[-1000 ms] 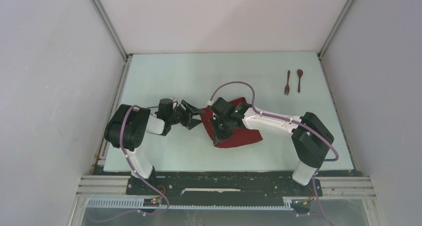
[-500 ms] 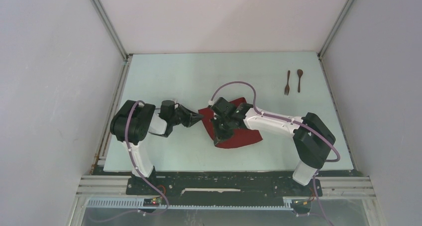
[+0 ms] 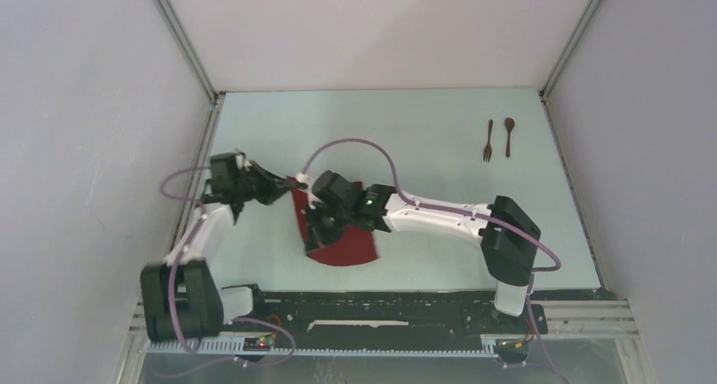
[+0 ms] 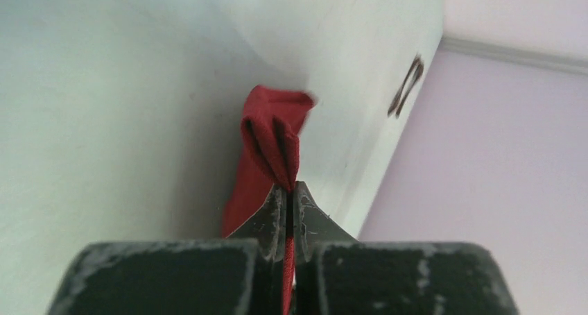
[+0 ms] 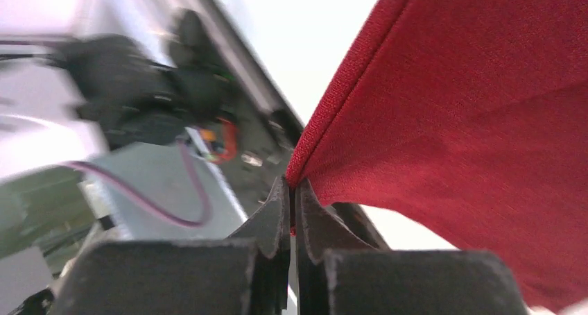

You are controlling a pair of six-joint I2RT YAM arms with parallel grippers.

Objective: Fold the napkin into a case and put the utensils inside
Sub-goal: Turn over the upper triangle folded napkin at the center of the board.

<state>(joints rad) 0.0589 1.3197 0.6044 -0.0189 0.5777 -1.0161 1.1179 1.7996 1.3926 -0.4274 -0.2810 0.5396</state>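
A dark red napkin (image 3: 342,249) is held at the near left of the tabletop (image 3: 406,130), its edges pinched between the closed jaws of the left gripper (image 3: 286,186) and the right gripper (image 3: 320,225). The fork (image 3: 488,140) and spoon (image 3: 509,136) are laid side by side at the far right.

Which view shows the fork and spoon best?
Top external: the fork and spoon lie whole, side by side, on the far right. Left wrist shows only a dark blur of them; right wrist shows neither.
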